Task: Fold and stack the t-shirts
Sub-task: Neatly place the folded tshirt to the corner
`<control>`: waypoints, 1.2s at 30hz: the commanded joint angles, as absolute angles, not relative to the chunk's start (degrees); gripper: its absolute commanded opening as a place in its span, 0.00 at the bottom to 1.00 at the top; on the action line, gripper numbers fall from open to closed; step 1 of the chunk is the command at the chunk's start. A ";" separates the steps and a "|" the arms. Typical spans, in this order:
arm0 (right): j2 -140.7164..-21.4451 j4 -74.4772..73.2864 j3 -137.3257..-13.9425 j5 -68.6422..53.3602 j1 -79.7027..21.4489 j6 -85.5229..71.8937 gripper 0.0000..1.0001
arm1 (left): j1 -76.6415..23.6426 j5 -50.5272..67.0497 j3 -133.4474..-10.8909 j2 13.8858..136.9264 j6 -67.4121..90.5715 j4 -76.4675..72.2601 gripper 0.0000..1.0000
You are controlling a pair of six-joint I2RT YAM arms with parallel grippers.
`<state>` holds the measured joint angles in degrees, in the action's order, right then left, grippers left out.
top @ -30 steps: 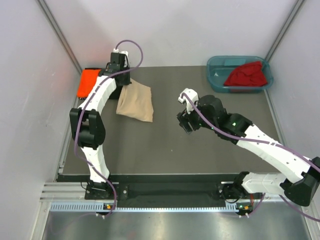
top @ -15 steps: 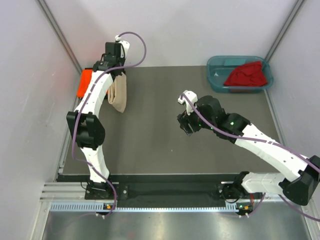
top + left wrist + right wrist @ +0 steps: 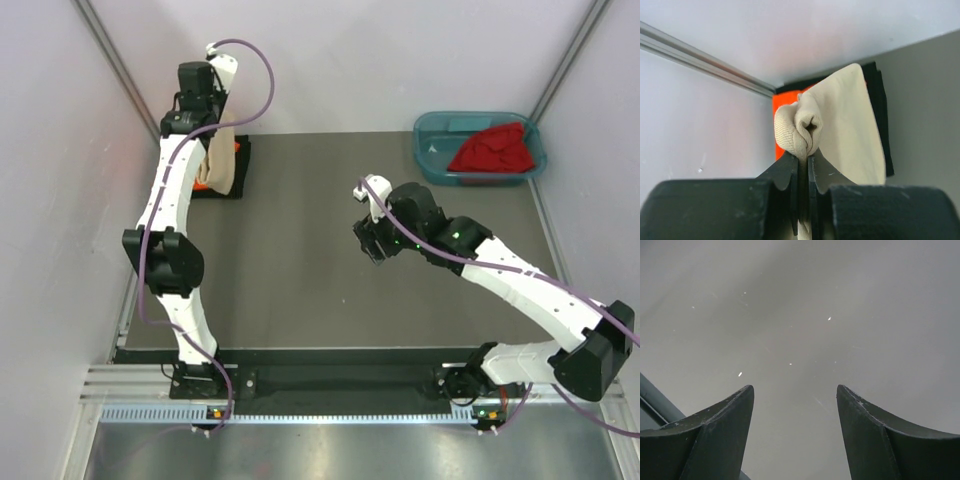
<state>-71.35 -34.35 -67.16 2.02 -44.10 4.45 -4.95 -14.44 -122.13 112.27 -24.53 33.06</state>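
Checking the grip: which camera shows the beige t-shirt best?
Left wrist: the beige t-shirt is close up, bunched in the shut left gripper. Top external shows it small, hanging by the arm; right wrist misses it.

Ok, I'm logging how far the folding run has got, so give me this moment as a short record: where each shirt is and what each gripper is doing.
left gripper: shut on the beige shirt, raised at the far-left corner
beige shirt: bunched in the jaws, hanging over the pile
orange shirt: far-left corner, apparently lying on the black shirt
black shirt: under the orange one, edges showing
dark red shirt: crumpled in the teal tub, far right
right gripper: open, empty, over the bare table
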 commanded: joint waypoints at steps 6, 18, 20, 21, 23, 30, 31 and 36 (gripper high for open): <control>-74.53 -33.49 -73.21 0.35 -41.31 4.92 0.66 | -4.22 -9.58 -128.76 116.10 -26.63 26.37 0.00; -77.25 -32.17 -73.83 -2.46 -39.29 5.62 0.66 | -4.22 -9.23 -129.55 115.75 -23.73 25.93 0.00; -77.43 -32.08 -73.74 -2.98 -39.03 5.54 0.66 | -4.22 -9.49 -129.46 115.84 -23.99 25.84 0.00; -77.52 -32.08 -73.74 -3.08 -38.85 5.54 0.66 | -4.22 -9.49 -129.29 115.84 -24.08 25.67 0.00; -77.78 -32.17 -73.92 -3.16 -38.76 5.54 0.66 | -4.22 -9.75 -129.11 116.19 -24.17 25.40 0.00; -78.66 -32.17 -74.35 -3.34 -38.41 5.71 0.66 | -4.13 -10.46 -127.36 117.25 -25.31 23.47 0.00; -78.84 -32.17 -74.44 -3.43 -38.32 5.71 0.65 | -4.04 -10.46 -127.01 117.33 -25.40 22.60 0.00; -79.98 -32.78 -75.50 -3.43 -37.88 5.71 0.65 | -2.82 -9.15 -127.27 118.92 -24.44 21.36 0.00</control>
<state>-79.64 -33.95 -71.50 -2.90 -39.09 4.99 -4.03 -9.87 -126.52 118.93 -24.23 27.92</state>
